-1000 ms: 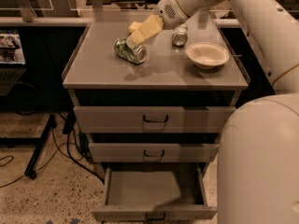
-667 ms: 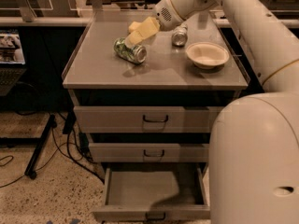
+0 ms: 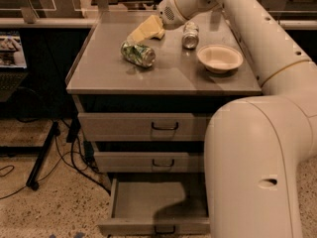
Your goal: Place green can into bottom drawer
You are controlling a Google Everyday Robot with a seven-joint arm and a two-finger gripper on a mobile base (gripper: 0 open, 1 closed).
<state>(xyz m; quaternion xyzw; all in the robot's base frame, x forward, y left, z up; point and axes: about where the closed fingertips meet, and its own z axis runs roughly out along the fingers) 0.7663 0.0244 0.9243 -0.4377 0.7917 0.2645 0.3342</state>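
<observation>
The green can [image 3: 137, 53] lies on its side on the grey cabinet top [image 3: 163, 76], left of centre. My gripper [image 3: 143, 32], with pale yellow fingers, hangs just above and behind the can, pointing down and left at it; it holds nothing. The bottom drawer [image 3: 148, 202] is pulled open at floor level and its inside is bare. The big white arm [image 3: 257, 148] hides the drawer's right part.
A plain silver can [image 3: 190, 35] lies on its side at the back of the top, and a white bowl [image 3: 219, 58] sits to the right. The two upper drawers [image 3: 163, 127] are shut. Cables and a stand leg [image 3: 42, 157] lie on the floor to the left.
The gripper has shifted slightly left over the green can. The arm's elbow has swung further into view on the right. The can has not moved.
</observation>
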